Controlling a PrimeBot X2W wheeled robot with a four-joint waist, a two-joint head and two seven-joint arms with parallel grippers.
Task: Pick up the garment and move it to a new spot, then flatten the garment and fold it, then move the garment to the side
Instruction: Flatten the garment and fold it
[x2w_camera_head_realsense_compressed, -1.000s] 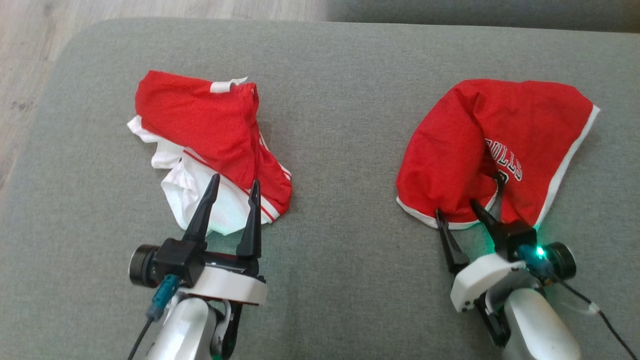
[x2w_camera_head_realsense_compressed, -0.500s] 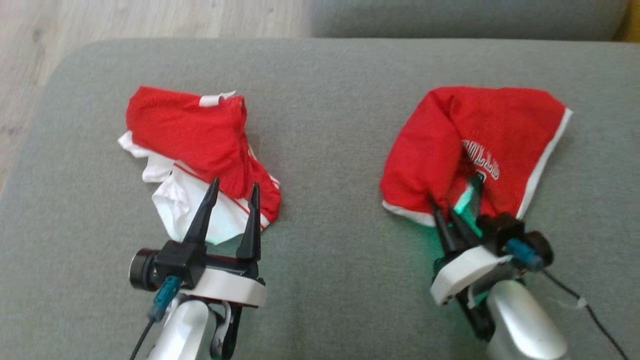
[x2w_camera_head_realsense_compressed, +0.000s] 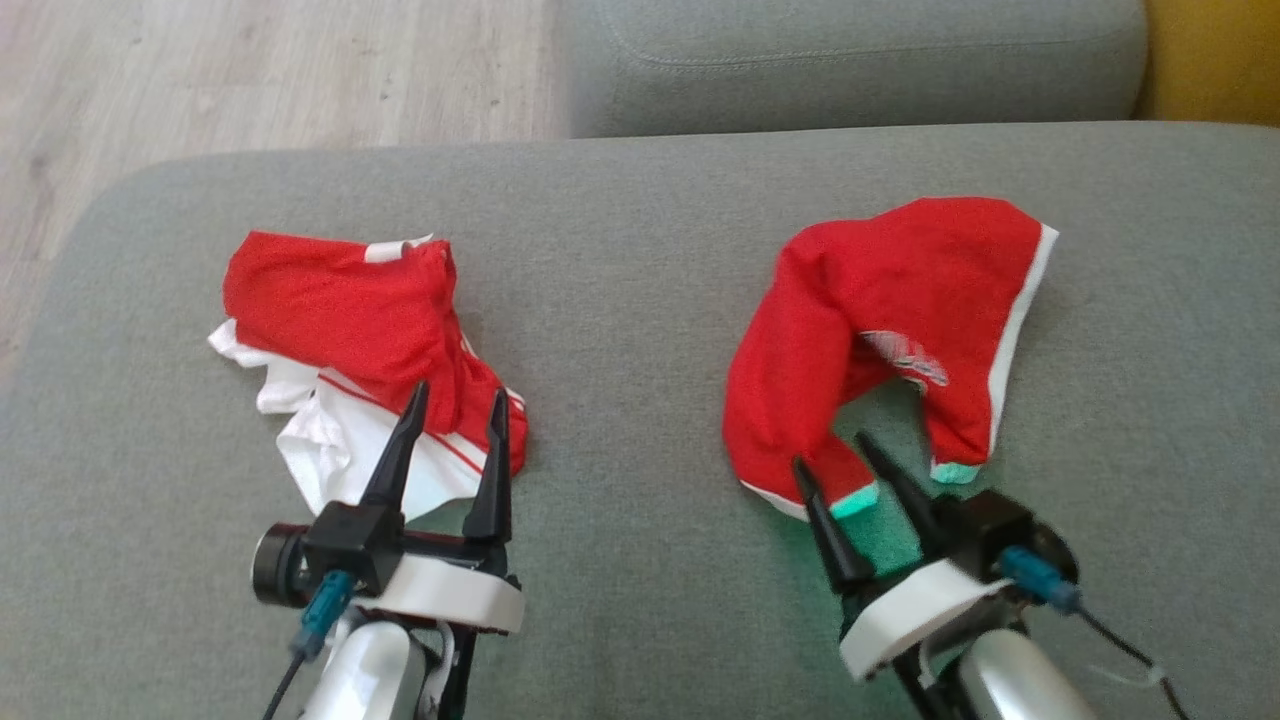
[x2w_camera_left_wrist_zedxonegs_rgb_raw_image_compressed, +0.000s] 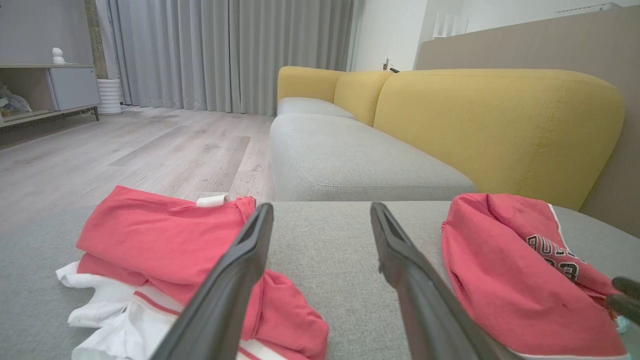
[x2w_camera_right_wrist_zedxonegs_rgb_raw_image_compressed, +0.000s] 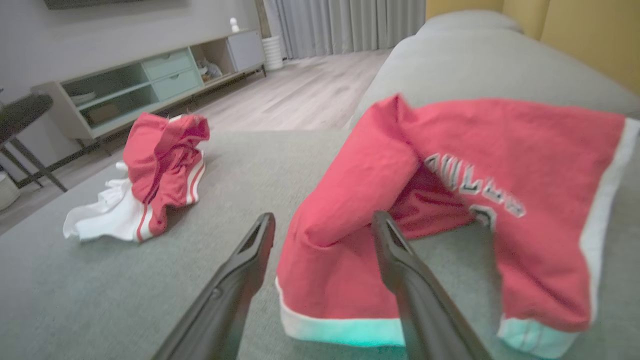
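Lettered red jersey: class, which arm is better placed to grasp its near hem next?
Right. The open right gripper sits at the white hem of the lettered jersey; the left gripper, also open, points at the red-and-white garment.

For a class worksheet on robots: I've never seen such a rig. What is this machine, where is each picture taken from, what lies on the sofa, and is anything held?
This is a wheeled robot with two arms, each ending in a two-fingered dark claw. One picture looks down from a camera on its head: the left claw is at lower left, the right claw at lower right. The other two come from wrist cameras looking along each claw's fingers. On the grey sofa seat lie a red and white garment before the left claw and a red jersey with white trim before the right. Both claws are open and hold nothing; the right one's fingers sit at the jersey's hem.
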